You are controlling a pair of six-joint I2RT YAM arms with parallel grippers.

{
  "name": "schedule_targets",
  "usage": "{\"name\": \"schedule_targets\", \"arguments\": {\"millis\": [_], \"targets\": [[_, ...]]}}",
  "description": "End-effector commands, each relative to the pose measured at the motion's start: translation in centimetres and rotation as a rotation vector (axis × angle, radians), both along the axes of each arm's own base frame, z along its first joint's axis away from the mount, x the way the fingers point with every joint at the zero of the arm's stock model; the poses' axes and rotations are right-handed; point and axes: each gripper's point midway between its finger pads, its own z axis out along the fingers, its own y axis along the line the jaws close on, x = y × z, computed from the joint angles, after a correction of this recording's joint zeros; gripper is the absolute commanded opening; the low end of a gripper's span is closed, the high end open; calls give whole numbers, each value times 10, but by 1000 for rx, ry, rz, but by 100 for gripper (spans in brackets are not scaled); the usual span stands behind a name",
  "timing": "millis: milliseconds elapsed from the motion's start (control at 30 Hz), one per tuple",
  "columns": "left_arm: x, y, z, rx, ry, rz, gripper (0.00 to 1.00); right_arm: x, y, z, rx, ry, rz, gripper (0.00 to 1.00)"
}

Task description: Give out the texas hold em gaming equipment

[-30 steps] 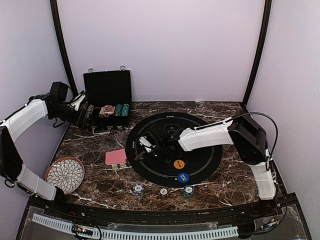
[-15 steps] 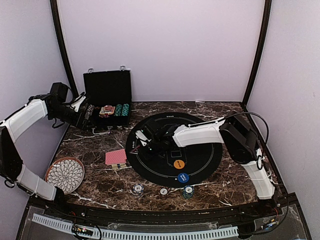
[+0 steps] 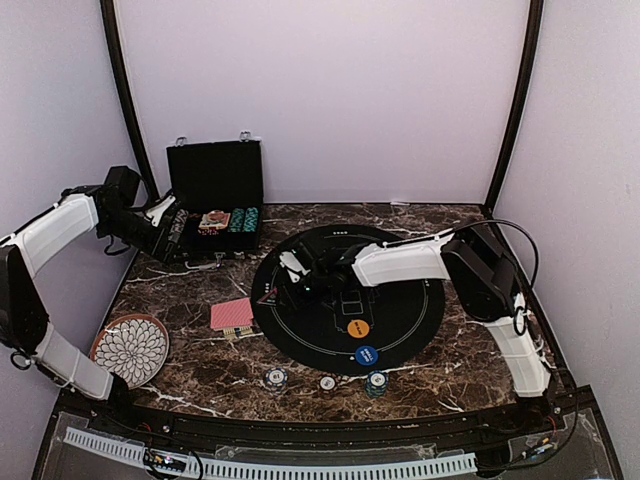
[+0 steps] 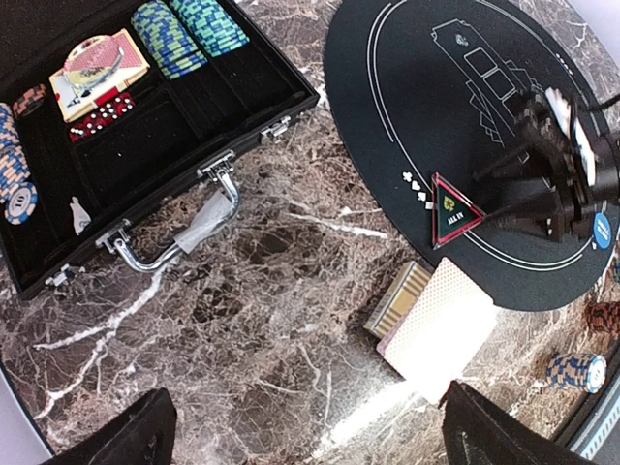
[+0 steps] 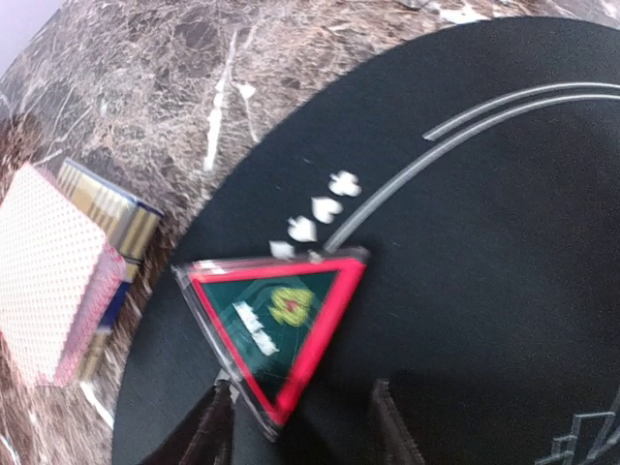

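The red-edged black triangle marker lies flat on the black round mat near its left edge, next to the white suit marks; it also shows in the top view and the left wrist view. My right gripper is open, low over the mat, and the triangle's near corner sits between its fingers. My left gripper is wide open and empty above the marble, near the case. The red-backed card deck lies left of the mat. An orange button and a blue button lie on the mat.
The open black case at the back left holds chip stacks, cards and red dice. A gold-striped card box lies under the deck. Three chip piles sit near the front edge. A flower-patterned plate is at the front left.
My right gripper has moved left and back across the mat, and the triangle now lies by the mat's left edge. The left arm has barely moved.
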Motion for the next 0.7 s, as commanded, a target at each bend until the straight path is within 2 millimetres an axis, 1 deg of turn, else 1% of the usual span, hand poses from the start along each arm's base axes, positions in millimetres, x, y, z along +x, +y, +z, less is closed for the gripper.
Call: {"name": "schedule_targets", "arguments": {"millis": [0,67,200,333,433,467,500,533,567,600,667], "targets": [[-8,-5,0,-25,46,-23,99,19,-19,36,77,1,-44,53],[-9,-5,-3,-30,62,-11,99,23,-25,42,85,7,-48,56],[-15,-9,-4,-51,78,-23,99,26,-30,53,98,13,-51,58],[-5,-7,-1,-50,66,-7,99,28,-35,63,89,-9,-44,59],[-2,-7,0,-52,62,7,99,25,-44,69,76,-26,-48,61],[-5,-8,-1,-60,60,10,99,23,-50,69,61,-32,-51,62],[-2,-8,1,-65,37,11,99,21,-56,74,50,-44,-57,62],[-5,-9,0,-71,31,13,99,19,-66,72,31,-47,-72,63],[-2,-9,5,-79,2,21,99,15,-74,71,19,-44,-87,65],[-3,-10,3,-83,3,23,99,9,-82,70,12,-34,-98,67],[-4,-12,7,-96,-6,17,99,-4,-99,67,2,-15,-129,71]]}}
